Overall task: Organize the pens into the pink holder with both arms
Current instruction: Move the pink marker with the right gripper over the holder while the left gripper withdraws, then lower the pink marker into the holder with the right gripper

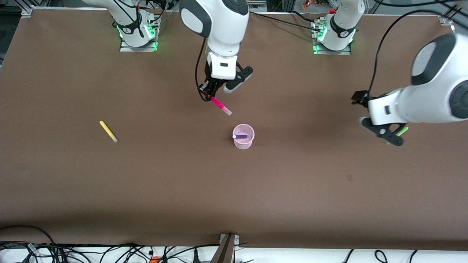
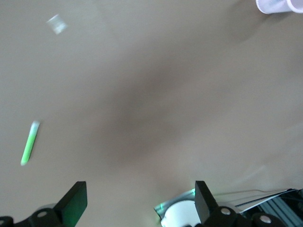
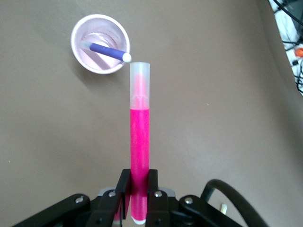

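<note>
The pink holder point(image 1: 243, 140) stands mid-table with the dark purple pen point(image 1: 240, 136) leaning inside it. My right gripper point(image 1: 209, 93) is shut on the magenta pen point(image 1: 221, 105) and holds it tilted over the bare table beside the holder. In the right wrist view the gripper point(image 3: 138, 189) clamps the magenta pen point(image 3: 140, 142), whose pale tip points at the holder point(image 3: 81, 49) and the purple pen point(image 3: 110, 51). My left gripper point(image 1: 387, 134) is open over the light green pen point(image 1: 402, 130). In the left wrist view the gripper point(image 2: 139, 203) is empty and the green pen point(image 2: 29, 143) lies off to one side. The yellow pen point(image 1: 108, 131) lies toward the right arm's end.
Brown table point(image 1: 182, 182) with both arm bases along its edge farthest from the front camera. Cables and a bracket point(image 1: 226, 248) lie past the edge nearest that camera. The holder's rim shows at a corner of the left wrist view point(image 2: 278, 5).
</note>
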Controlling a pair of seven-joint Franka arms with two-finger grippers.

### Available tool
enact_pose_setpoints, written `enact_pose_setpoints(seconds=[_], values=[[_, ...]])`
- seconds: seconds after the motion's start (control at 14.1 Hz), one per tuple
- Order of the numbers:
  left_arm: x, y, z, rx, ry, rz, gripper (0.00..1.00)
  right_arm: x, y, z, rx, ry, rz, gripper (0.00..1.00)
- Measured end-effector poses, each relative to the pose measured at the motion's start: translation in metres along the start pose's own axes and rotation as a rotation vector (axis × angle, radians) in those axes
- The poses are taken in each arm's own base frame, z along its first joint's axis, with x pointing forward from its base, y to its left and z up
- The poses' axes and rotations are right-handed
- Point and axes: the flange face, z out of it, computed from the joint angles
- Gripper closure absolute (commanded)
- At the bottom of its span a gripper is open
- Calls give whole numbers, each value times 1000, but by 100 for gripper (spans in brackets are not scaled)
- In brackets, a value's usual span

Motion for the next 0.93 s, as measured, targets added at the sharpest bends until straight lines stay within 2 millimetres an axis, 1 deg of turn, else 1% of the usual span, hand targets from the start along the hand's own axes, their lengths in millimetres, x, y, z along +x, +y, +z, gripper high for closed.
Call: enact_pose_setpoints(seconds=[0.14, 0.28, 0.43, 0.57, 0.64, 0.78, 0.93], values=[[-24, -6, -30, 12, 11, -83, 0, 9, -11, 13, -7, -14, -63, 100], [-42, -7, -48, 50, 28, -154, 0, 12, -14, 23, -7, -35, -118, 100], [-53, -2, -64, 118, 85, -217, 0, 17, -18, 33, -8, -47, -139, 100], [-66, -3, -80, 181, 177, -269, 0, 34, -26, 47, -16, -48, -146, 100], [-75, -8, -84, 187, 219, -293, 0, 44, -30, 57, -23, -47, -149, 100], [-98, -26, -84, 166, 294, -345, 0, 60, -35, 74, -61, -48, -167, 100], [-115, -36, -80, 165, 346, -374, 0, 66, -39, 85, -84, -52, -190, 100]])
